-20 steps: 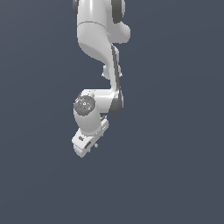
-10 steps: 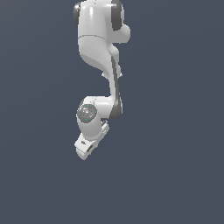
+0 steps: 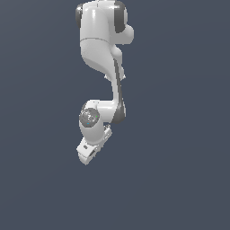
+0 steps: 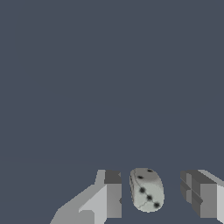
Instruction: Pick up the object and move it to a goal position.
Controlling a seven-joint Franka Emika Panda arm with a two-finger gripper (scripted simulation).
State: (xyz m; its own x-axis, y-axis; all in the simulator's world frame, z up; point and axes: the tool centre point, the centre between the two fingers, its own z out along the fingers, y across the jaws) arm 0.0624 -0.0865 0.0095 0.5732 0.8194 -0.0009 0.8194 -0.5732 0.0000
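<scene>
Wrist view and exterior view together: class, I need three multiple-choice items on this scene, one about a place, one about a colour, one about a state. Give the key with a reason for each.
1. In the wrist view, where is the object?
A. between the two fingers
B. outside both fingers
C. out of view

2. What colour are the object's spots?
A. red
B. dark
C. yellow

3. How do the fingers stand to the object?
A. pressed on both sides
B. only one touches it
C. apart from it on both sides

Key: 1 A, it sits in the gap; 2 B, dark dots on pale grey-white; 3 C, background shows on each side.
</scene>
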